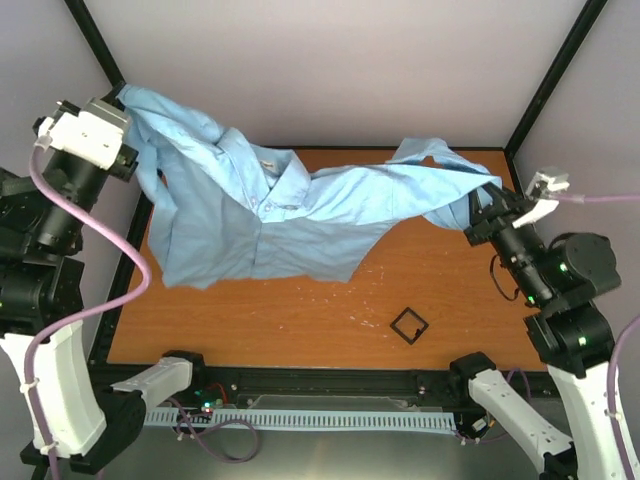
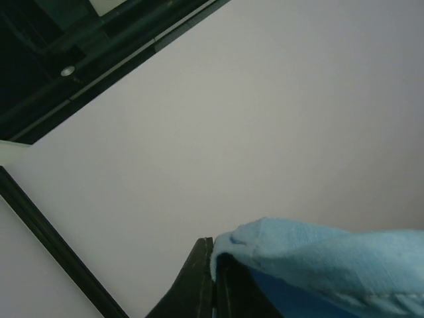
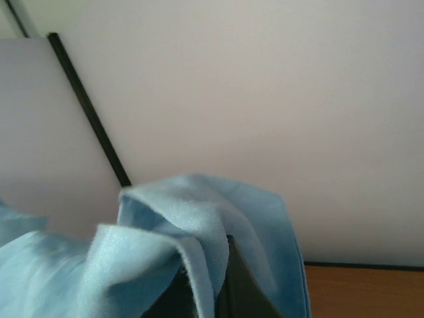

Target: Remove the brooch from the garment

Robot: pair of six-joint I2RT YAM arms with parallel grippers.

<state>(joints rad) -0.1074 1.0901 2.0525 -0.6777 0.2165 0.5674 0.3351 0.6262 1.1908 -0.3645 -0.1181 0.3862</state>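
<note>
Above the table [image 1: 250, 320], I hold the light-blue garment [image 1: 250, 220] stretched between my arms. My left gripper [image 1: 120, 98] is clamped tight on a corner at ten o'clock, and my right gripper [image 1: 486, 203] is pinched closed on cloth at three o'clock. I cannot pick out the brooch among the folds. A black square frame [image 1: 409, 325] lies at five o'clock.

The left arm [image 1: 80, 150] and right arm [image 1: 545, 265] reach up and outward at opposite sides, jaws clamped tight.
</note>
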